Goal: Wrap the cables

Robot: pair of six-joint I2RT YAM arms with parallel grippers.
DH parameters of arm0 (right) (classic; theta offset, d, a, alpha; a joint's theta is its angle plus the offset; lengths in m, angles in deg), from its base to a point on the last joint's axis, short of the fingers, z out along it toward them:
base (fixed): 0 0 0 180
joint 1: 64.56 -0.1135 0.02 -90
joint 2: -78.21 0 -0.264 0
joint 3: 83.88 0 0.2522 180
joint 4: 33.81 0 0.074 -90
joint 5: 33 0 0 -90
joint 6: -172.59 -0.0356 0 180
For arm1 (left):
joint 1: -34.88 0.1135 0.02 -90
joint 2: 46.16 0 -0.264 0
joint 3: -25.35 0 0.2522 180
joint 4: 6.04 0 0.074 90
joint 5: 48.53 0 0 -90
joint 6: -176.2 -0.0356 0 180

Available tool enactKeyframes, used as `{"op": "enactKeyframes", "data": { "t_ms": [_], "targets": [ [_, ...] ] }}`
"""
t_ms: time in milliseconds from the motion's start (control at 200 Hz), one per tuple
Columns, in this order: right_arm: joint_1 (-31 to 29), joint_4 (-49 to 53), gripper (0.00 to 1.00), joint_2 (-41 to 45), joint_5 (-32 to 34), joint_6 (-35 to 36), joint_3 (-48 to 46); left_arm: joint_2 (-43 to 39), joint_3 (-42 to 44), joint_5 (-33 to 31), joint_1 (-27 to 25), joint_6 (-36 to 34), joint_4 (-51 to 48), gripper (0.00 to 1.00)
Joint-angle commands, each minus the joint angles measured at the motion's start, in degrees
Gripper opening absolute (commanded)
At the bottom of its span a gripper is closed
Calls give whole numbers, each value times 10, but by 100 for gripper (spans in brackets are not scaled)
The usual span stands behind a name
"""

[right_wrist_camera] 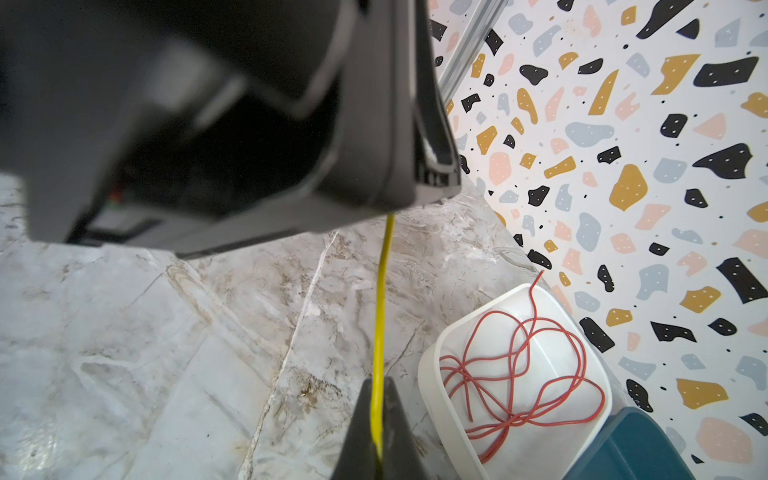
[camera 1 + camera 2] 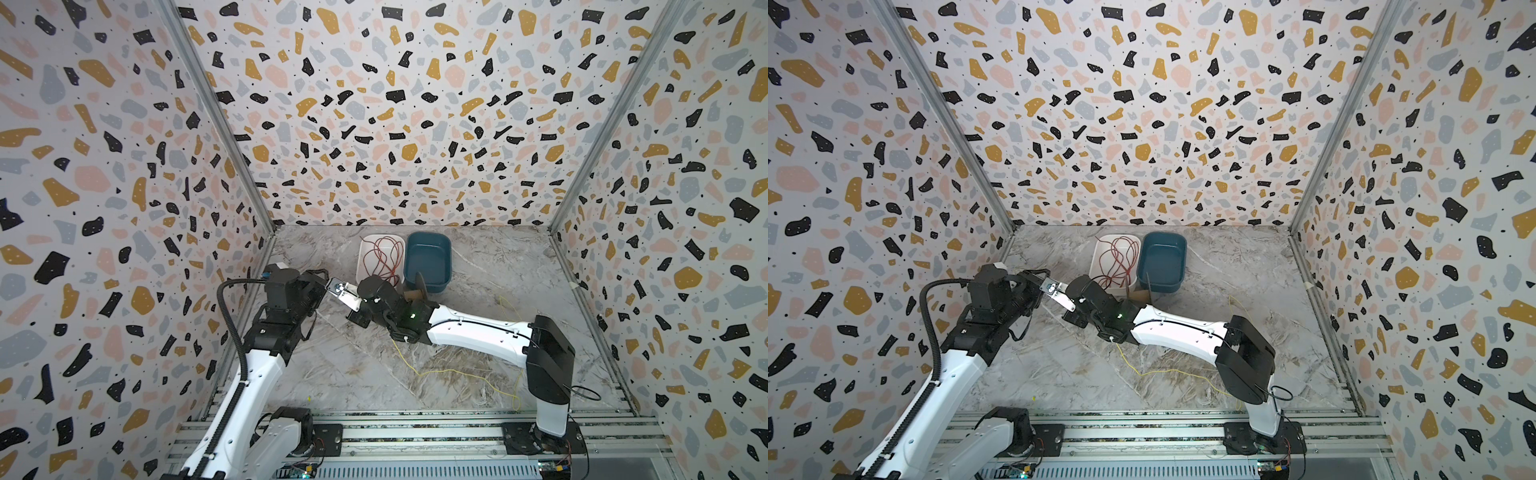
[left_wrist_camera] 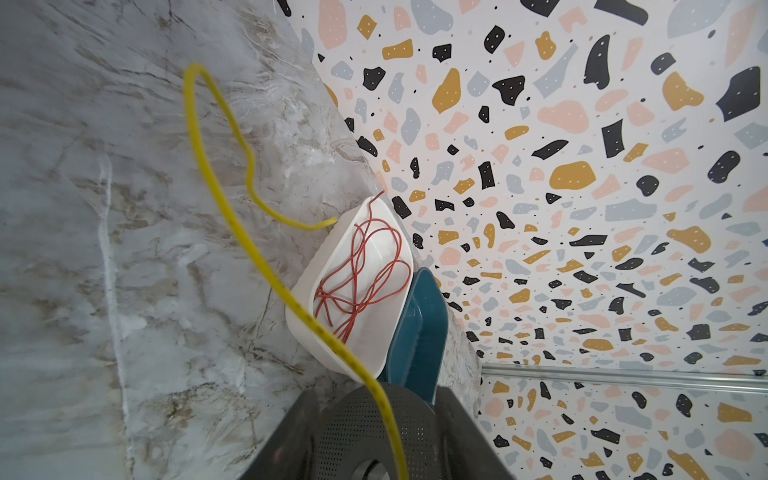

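We saw the grey marble-patterned table (image 2: 332,374) spread across the whole floor of the cell. Toward its far middle stood a deep teal plastic tub (image 2: 428,262), and just beside it on the left a shallow white plastic tray (image 2: 362,249). The left gripper (image 2: 323,280) reached in from the left, just near of the tray; its jaws were apart. The right gripper (image 1: 376,386) was pinched together on the thin yellow cable (image 1: 380,311), which ran straight from its fingers to the dark body of the left gripper, while the slack lay in loose curves on the near right of the table. A small spool with a dark flange and a brown core (image 2: 419,286) stood just near of the tub, partly hidden by the right arm. The thin dark red cable (image 2: 381,259) lay loosely tangled inside the white tray, with one end poking past its far rim.
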Motion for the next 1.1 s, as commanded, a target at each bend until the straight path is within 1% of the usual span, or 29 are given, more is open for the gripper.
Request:
{"op": "enactKeyframes", "data": {
  "t_ms": [0,105,210,265,355,370,410,461,541,721,851,946,1096],
  "targets": [
    [9,-11,0,48,-13,-7,-12,-5,-14,9,-1,-22,27,65],
    [23,-8,0,65,-45,-19,-21,-2,-23,15,1,-37,28,81],
    [36,-1,0,82,-71,-24,-31,10,-44,29,4,-77,29,85],
    [42,0,0,91,-82,-26,-34,19,-59,34,10,-95,20,89],
    [50,6,0,103,-103,-24,-41,36,-82,60,22,-120,18,94],
    [51,9,0,104,-104,-23,-41,39,-85,65,24,-138,18,94],
    [54,18,0,108,-107,-20,-40,46,-95,76,29,-155,20,95],
    [58,27,0,115,-108,-16,-41,56,-107,90,37,-170,21,96],
    [71,45,0,128,-130,-9,-39,74,-130,125,47,-191,31,96],
    [115,89,0,160,-196,9,-39,111,-168,178,64,-237,67,94],
    [157,100,0,191,-250,21,-58,126,-178,200,73,-266,86,91],
    [196,98,0,208,-301,28,-71,125,-167,214,73,-286,115,85],
    [250,96,0,217,-342,39,-71,116,-161,221,74,-341,138,85]
  ]
}}
